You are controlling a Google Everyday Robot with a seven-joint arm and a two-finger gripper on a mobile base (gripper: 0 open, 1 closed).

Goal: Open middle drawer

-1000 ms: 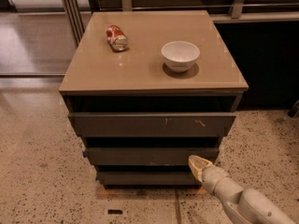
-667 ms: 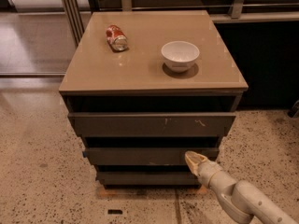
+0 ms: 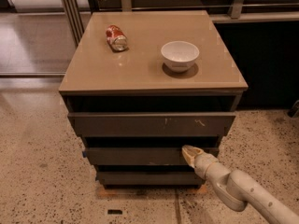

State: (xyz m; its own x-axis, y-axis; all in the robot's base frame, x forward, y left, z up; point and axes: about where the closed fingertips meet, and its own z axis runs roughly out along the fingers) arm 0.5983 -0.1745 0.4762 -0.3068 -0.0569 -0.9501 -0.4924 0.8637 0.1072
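Speckled beige terrazzo floor (image 3: pixel 32 181)

There is one camera, high up and behind the gripper (image 3: pixel 189 153), fairly near. It faces forward and down over the arm (image 3: pixel 243 192) at lower right. The gripper is at the right end of the middle drawer (image 3: pixel 135 156), with the cabinet (image 3: pixel 149 78) top beyond it.

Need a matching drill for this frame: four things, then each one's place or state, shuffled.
1. red metal can
2. round white bowl
3. plain dark grey-brown middle drawer
4. beige robot gripper

a. upright, right of centre on the tan tabletop
b. at the middle drawer's right end
c. on its side, back left
d. below the scratched drawer, above the narrowest drawer

Pairs: 1-c, 2-a, 3-d, 4-b.
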